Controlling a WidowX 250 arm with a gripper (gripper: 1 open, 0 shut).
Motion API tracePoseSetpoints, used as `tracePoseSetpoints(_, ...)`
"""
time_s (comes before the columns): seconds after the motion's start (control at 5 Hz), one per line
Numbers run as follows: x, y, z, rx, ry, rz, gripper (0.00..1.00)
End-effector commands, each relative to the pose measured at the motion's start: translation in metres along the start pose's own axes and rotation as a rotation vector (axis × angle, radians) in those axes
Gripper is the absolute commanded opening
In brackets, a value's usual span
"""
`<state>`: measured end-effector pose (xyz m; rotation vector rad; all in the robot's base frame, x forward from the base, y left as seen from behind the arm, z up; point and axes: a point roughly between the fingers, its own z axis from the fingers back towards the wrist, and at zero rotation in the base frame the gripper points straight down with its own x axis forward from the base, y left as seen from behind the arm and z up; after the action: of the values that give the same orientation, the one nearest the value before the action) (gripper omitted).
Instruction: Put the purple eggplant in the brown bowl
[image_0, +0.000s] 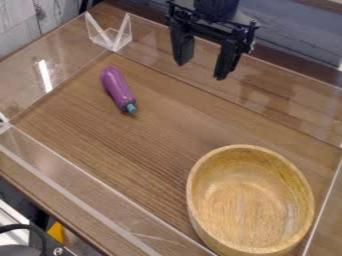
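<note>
A: Entry, single camera view. Claw (205, 57) hangs over the far side of the wooden table (120, 150), pointing down, black fingers (225, 62) spread wide with nothing between them.

B: Position of the purple eggplant (120, 89)?

A: Lying flat on the table, to the left of the claw and nearer the camera, clearly apart from it. Teal stem cap points toward the camera; purple body runs up and away to the left.

B: And the brown bowl (250, 202)?

A: Well apart from the claw, in the near right corner of the table. Upright, thick rim, grain visible. Nothing inside it.

B: Anything else close by?

A: A clear plastic piece (110, 33) stands left of the claw at the far edge. Clear walls (80, 205) edge the table.
</note>
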<state>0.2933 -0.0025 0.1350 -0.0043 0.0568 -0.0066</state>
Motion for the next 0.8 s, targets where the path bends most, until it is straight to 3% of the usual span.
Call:
tracePoseSetpoints(0.0,-0.001,0.001,-0.005,-0.005,0.017,0.013,1.00)
tracePoseSetpoints(0.6,-0.006,0.009,-0.020,-0.023,0.055,0.090,1.00)
